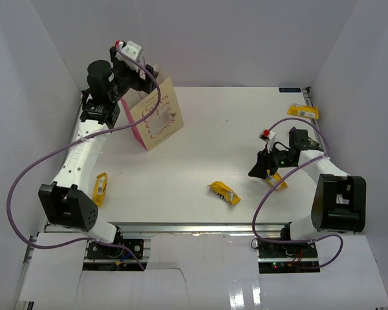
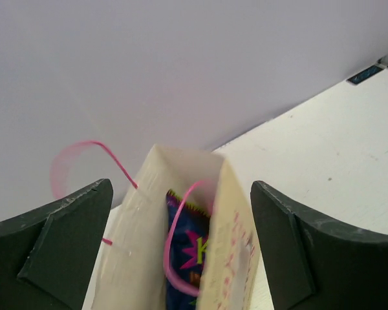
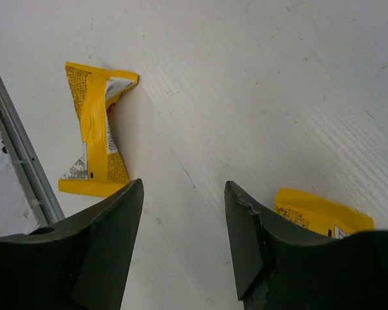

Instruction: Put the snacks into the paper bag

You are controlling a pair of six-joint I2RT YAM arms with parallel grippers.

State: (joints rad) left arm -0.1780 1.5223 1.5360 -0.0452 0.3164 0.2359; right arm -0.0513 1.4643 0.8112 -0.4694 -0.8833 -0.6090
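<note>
The paper bag [image 1: 157, 117] stands upright at the back left. In the left wrist view the bag [image 2: 139, 239] is open at the top, with the purple-blue cookie bag [image 2: 189, 248] inside it. My left gripper [image 1: 146, 75] is open and empty, its fingers either side of the bag's top [image 2: 181, 188]. Yellow bars [image 1: 277, 182] lie at the middle front [image 1: 224, 192], the left front [image 1: 101, 188], the back right [image 1: 302, 111], and beside my right arm. My right gripper [image 1: 256, 169] is open and empty, low over the table [image 3: 183, 187], between two yellow bars [image 3: 94, 132] [image 3: 320, 212]. A dark bar is in view behind my right arm.
White walls close in the table [image 1: 246, 129] on the left, back and right. A metal rail [image 1: 181, 227] runs along the front edge and also shows in the right wrist view [image 3: 16, 142]. Purple cables loop beside both arms.
</note>
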